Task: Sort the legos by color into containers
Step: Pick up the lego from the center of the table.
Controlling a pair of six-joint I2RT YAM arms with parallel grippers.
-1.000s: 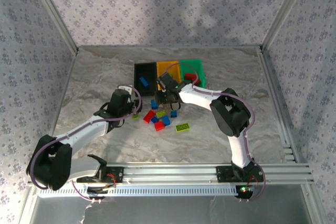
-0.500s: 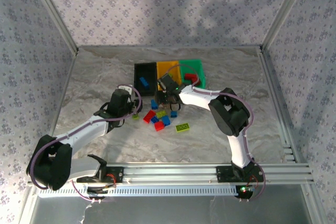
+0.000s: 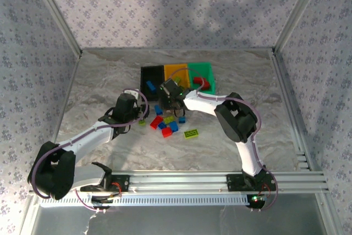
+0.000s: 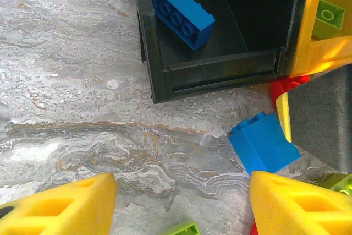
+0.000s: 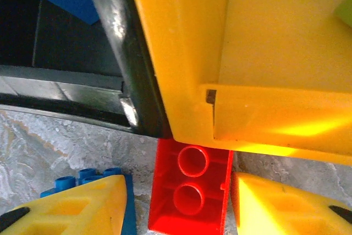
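The containers stand in a row at the back: black bin [image 3: 152, 75], orange-yellow bin [image 3: 176, 71], green bin [image 3: 204, 71]. A blue brick [image 4: 183, 12] lies in the black bin and a red brick [image 3: 199, 82] in the green one. Loose legos [image 3: 168, 124] lie in a pile in front of the bins. My right gripper [image 5: 179, 191] is low at the bins' front wall, open, with an upside-down red brick [image 5: 191, 191] between its fingers; the right pad touches it, and a blue brick [image 5: 82, 181] lies by the left finger. My left gripper [image 4: 181, 202] hovers open over bare table beside a blue brick [image 4: 261, 144].
A yellow-green brick [image 3: 191, 134] lies apart on the right of the pile, and a small one [image 3: 142, 122] under my left gripper. Another yellow-green brick [image 4: 329, 17] sits in the orange-yellow bin. Metal frame rails [image 3: 286, 108] border the marbled table.
My right gripper has shifted a little left and down toward the front of the black and orange-yellow bins, its jaws unchanged. The left arm has stayed still.
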